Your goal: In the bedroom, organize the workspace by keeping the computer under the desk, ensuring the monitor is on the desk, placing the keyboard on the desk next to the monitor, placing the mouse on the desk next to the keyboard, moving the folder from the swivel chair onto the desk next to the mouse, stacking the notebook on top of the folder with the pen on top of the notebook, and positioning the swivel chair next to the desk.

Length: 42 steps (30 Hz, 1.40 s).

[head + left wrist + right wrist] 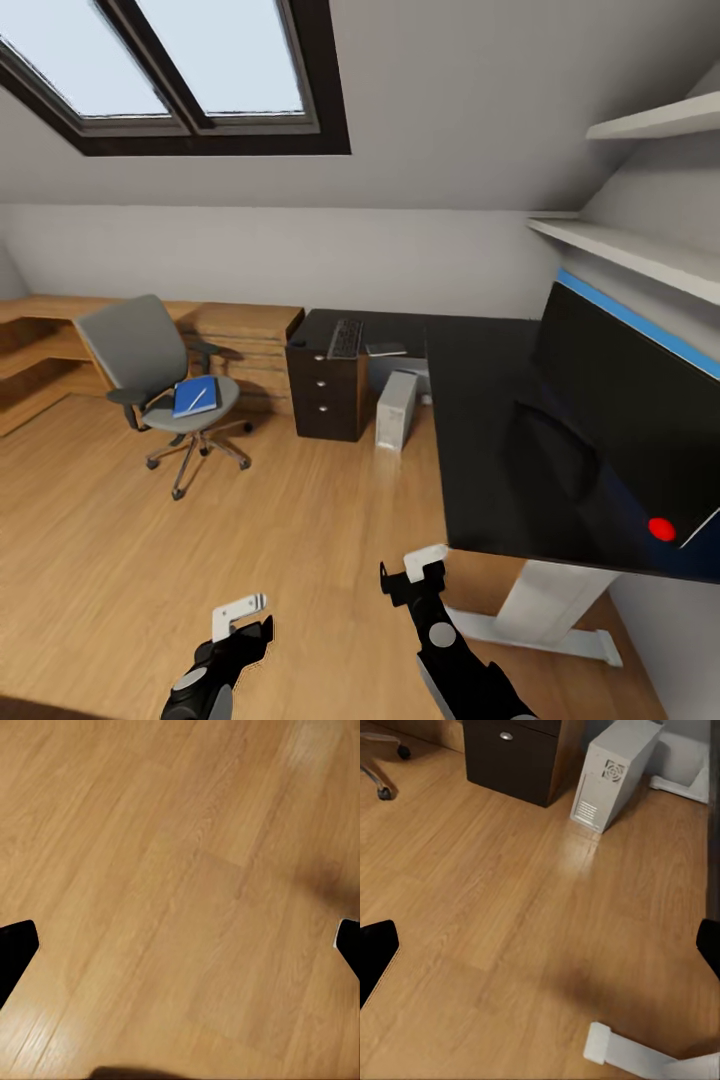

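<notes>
1. The left gripper (243, 615) hangs low over the bare wooden floor (180, 870). In its wrist view the finger tips sit at opposite edges with nothing between them, so the jaws stand wide and empty.
2. The right gripper (412, 578) hovers just off the near corner of the desk (480, 440). Its jaws are likewise spread wide and carry nothing.
3. Ahead of the right gripper, at about 12 o'clock, the computer (611, 769) stands upright on the floor beside the dark drawers (514, 754), under the desk's far wing.
4. The keyboard (346, 338) lies on that far wing, its long axis running away from the robot.
5. The monitor (640, 420) looms at 2 o'clock on the near desk wing.
6. The swivel chair (160, 385) stands at 10 o'clock, well apart from both grippers. The folder (195, 396) lies flat on its seat, with a thin white pen (198, 398) on top.
7. Judged from here, the left arm is nearer the folder, but the base must close in first.
</notes>
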Available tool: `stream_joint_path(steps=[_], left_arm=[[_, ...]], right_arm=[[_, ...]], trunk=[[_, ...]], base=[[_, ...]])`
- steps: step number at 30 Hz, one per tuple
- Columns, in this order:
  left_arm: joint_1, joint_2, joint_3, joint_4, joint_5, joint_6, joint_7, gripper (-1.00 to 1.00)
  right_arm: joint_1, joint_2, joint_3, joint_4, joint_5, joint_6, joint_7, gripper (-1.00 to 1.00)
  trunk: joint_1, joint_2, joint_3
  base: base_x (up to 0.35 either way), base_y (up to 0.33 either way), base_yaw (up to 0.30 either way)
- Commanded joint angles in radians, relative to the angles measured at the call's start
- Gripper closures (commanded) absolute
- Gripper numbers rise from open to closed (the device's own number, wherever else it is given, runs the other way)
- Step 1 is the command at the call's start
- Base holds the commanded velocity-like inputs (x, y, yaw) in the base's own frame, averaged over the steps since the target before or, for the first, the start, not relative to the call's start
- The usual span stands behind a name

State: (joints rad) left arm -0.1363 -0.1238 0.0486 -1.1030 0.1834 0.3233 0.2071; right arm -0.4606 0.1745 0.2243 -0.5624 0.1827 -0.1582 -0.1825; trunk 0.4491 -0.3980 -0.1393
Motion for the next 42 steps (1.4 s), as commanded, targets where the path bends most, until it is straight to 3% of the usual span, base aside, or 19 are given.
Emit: stream_joint_path(steps=[1,25,42], left_arm=[[-0.001,0.0,0.0,-0.001,0.01,0.004,0.005,-1.0],[-0.001,-0.003,0.0,-0.001,0.008,0.0,0.005,-1.0],[-0.001,-0.004,-0.001,-0.001,0.007,0.0,0.005,-1.0]], right_arm=[[-0.001,0.0,0.003,0.001,0.009,0.0,-0.009,-1.0],[-0.001,0.0,0.026,0.008,0.011,-0.021,-0.009,-1.0],[-0.001,0.0,0.028,0.006,0.01,-0.087,-0.009,-1.0]], trunk=[[0.001,-0.002,-0.002],[0.001,-0.002,-0.002],[0.001,-0.002,-0.002]], base=[[0.17,0.311,0.0],[0.214,0.28,0.0],[0.318,0.095,0.0]])
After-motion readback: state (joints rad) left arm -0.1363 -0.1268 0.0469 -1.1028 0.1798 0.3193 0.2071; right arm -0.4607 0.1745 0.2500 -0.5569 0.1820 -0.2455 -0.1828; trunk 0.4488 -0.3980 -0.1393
